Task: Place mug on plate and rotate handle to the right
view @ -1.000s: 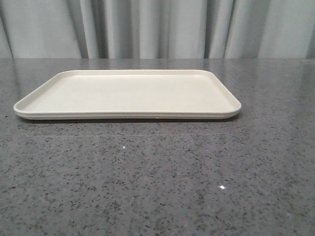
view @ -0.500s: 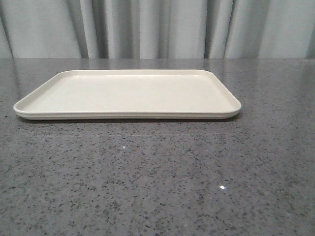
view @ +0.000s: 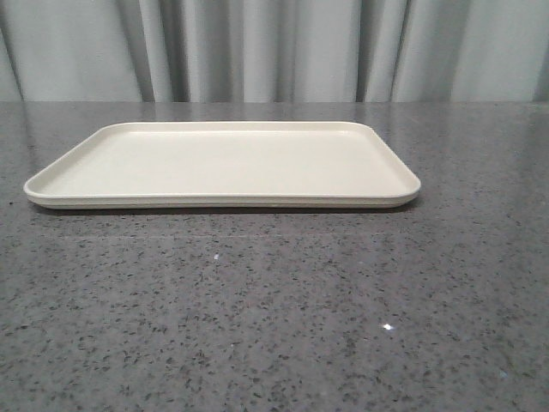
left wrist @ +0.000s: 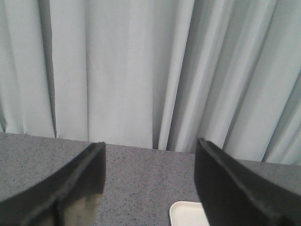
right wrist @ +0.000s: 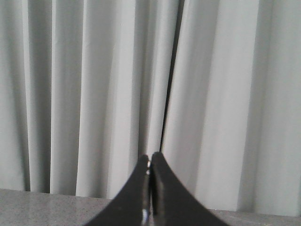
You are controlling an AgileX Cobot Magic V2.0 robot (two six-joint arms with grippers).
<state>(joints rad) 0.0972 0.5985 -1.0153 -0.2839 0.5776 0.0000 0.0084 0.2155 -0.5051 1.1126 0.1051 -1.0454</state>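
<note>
The cream rectangular plate [view: 223, 163] lies flat on the grey speckled table, toward the back in the front view, with nothing on it. One corner of the plate [left wrist: 186, 213] shows in the left wrist view. My left gripper [left wrist: 149, 155] is open, its two black fingers wide apart with only table, curtain and a corner of the plate between them. In the right wrist view my right gripper [right wrist: 150, 162] is shut, its fingertips pressed together with nothing held, pointing at the curtain. The mug and its handle are out of view. Neither gripper shows in the front view.
A pale grey pleated curtain [view: 274, 51] hangs behind the table's far edge. The grey speckled tabletop [view: 274, 318] stretches in front of the plate.
</note>
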